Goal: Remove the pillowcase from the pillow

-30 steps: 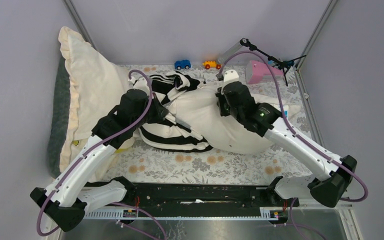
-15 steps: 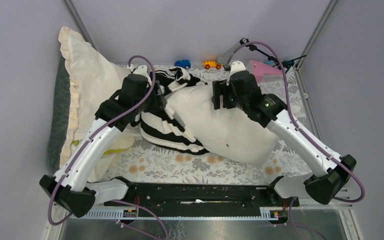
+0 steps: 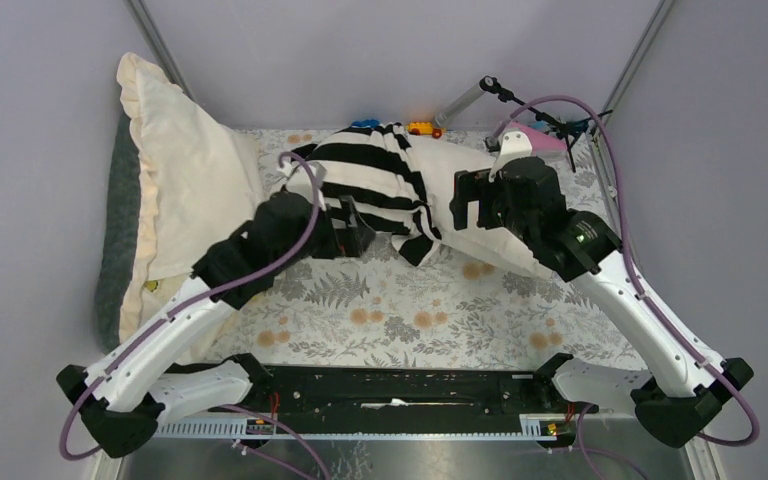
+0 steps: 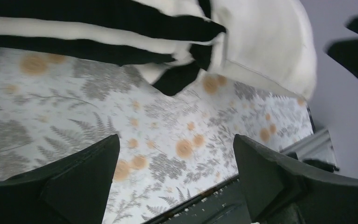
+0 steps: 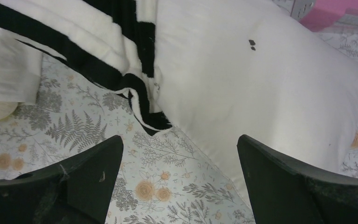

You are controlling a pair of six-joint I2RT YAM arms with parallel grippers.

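The right gripper hangs with its two dark fingers spread wide and nothing between them, above a floral table cover. The off-white pillow, marked with a small dark speck, has the bunched striped pillowcase overlapping its left end. A pink object shows at top right.

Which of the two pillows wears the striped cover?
The plain off-white pillow at the centre, partly inside the black-and-white pillowcase; the ruffled cream pillow at the left has no stripes.

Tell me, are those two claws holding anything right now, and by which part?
Nothing is held. The left gripper and the right gripper are both open, with no part of the pillowcase or the pillow between their fingers.
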